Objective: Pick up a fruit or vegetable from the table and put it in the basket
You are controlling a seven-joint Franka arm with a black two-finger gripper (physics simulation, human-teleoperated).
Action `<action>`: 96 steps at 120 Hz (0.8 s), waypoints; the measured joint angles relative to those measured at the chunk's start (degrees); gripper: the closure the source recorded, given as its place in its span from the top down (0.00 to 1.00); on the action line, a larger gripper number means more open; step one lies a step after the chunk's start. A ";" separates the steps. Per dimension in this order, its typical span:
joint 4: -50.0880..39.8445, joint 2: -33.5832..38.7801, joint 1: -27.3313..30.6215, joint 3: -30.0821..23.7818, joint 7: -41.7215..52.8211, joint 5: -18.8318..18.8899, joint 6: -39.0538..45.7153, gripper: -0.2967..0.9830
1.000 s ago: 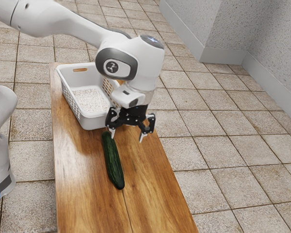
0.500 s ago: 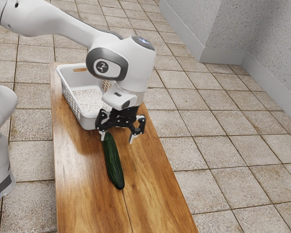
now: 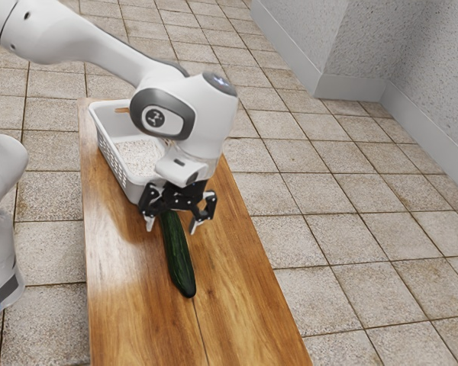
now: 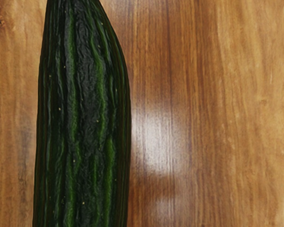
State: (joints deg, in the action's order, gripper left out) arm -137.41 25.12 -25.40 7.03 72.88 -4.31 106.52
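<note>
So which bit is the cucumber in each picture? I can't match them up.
Exterior view: the cucumber lies on the table, one end below the gripper and near the white basket, the rest reaching away from the basket.
Wrist view: it's the big, dark green ridged shape seen close up, tapering at one end, with wood on both sides.
Shared landmark: the brown wooden tabletop.

one cucumber [image 3: 179,263], one white basket [image 3: 114,162], one wooden table [image 3: 122,305], one gripper [image 3: 172,227], one robot arm [image 3: 84,42]
</note>
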 joint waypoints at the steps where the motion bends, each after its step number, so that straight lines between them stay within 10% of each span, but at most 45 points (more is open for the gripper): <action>1: -0.07 0.01 0.00 0.00 -0.07 -0.01 0.02 0.77; 96: -4.31 0.09 -0.97 0.00 -4.01 -0.59 4.47 0.77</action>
State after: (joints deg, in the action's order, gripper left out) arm -141.72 25.21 -26.37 7.03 68.86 -4.90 110.99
